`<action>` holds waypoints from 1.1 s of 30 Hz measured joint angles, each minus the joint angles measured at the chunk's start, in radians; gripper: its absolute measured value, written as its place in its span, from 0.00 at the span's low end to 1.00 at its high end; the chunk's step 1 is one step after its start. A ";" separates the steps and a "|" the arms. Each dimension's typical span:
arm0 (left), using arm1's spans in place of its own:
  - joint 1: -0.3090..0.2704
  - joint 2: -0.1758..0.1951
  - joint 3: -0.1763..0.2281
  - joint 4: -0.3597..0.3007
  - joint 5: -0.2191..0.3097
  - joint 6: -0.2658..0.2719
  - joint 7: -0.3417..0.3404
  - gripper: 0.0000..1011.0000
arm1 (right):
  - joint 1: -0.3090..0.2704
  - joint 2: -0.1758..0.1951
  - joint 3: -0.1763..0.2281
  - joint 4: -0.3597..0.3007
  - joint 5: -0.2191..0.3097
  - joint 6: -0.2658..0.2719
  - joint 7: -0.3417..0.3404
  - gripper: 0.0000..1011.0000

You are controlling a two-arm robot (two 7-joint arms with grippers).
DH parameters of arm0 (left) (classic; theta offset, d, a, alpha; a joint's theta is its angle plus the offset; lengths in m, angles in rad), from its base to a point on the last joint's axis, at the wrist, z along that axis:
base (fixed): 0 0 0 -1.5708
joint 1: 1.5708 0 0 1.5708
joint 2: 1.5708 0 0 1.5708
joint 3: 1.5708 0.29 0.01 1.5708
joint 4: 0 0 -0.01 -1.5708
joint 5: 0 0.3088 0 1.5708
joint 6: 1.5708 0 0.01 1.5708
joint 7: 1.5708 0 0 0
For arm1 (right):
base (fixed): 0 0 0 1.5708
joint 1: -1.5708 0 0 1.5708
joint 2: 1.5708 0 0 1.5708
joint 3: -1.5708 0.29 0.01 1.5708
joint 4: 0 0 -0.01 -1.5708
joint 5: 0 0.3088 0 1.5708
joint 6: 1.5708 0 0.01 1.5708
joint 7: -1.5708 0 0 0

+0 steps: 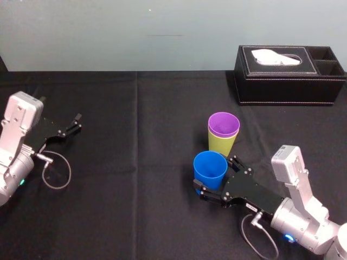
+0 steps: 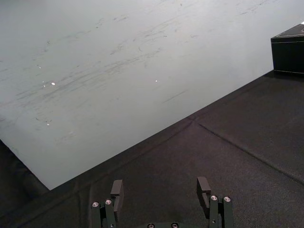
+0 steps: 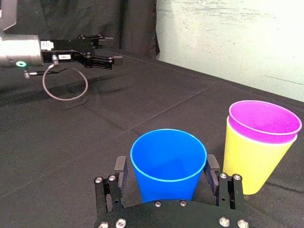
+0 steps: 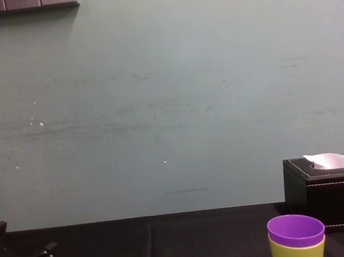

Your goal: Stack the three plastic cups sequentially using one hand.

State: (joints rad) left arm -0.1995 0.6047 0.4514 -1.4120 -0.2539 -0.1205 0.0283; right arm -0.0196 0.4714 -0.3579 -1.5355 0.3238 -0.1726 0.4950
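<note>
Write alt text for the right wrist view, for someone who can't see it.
The right gripper reaches around an upright blue cup on the black tablecloth. Beside it stands the purple cup nested in the lime-green cup. Farther off, the left gripper is open.

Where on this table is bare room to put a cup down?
The widest bare cloth lies between the left gripper and the blue cup. A smaller free strip runs between the tissue box and the purple cup nested in the lime-green cup. It is crowded where the jaws of the right gripper flank the blue cup, close beside that stack.
</note>
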 joint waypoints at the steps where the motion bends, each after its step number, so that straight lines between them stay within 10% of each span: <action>1: 0.000 0.000 0.000 0.000 0.000 0.000 0.000 1.00 | 0.003 -0.004 -0.001 0.004 -0.005 -0.002 -0.004 0.99; 33: 0.000 0.000 0.000 0.000 0.000 0.000 0.000 1.00 | 0.025 -0.039 -0.004 0.033 -0.046 -0.016 -0.027 0.88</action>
State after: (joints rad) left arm -0.1995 0.6047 0.4514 -1.4120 -0.2539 -0.1205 0.0283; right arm 0.0053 0.4323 -0.3620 -1.5028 0.2780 -0.1883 0.4676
